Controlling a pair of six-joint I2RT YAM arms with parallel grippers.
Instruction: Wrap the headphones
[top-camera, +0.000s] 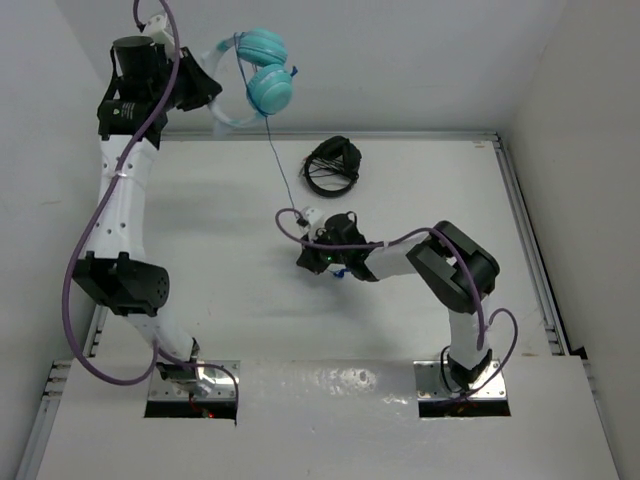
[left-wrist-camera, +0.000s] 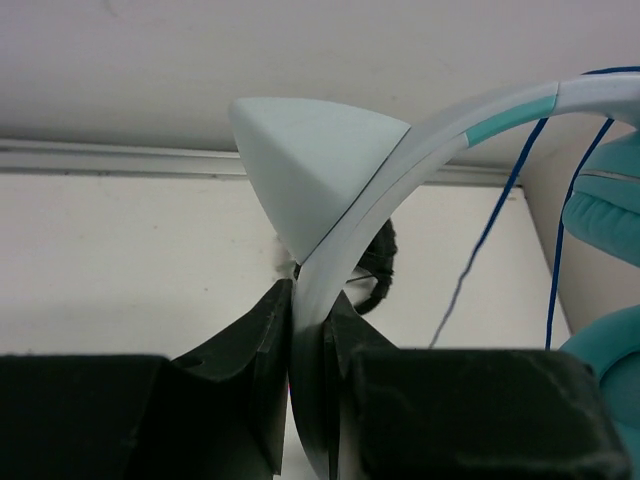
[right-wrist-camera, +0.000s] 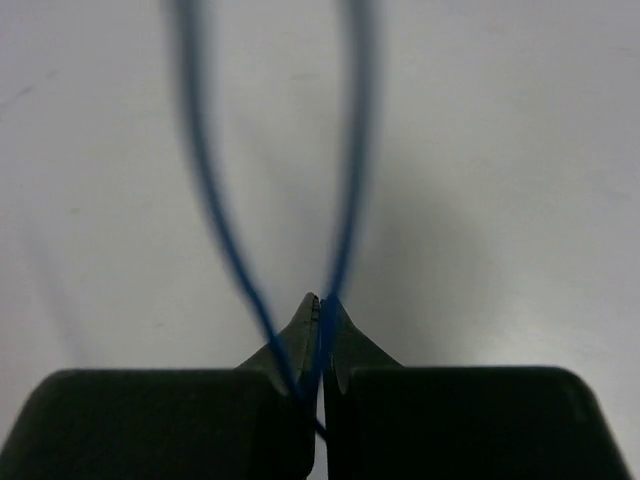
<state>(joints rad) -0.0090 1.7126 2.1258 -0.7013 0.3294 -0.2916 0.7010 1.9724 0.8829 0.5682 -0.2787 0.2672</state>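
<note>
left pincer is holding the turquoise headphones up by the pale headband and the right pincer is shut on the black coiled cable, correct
No. The right pincer is shut on the thin blue cable of the turquoise over-ear headphones, as the right wrist view shows; the black coiled-cable headphones lie apart. The left pincer does hold the pale headband.

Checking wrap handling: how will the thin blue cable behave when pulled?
Likely floppy: the thin blue cable folds double in the shut right pincer. Probably light, possibly slippery: a fine smooth strand trailing from the raised turquoise round-cupped headphones.
</note>
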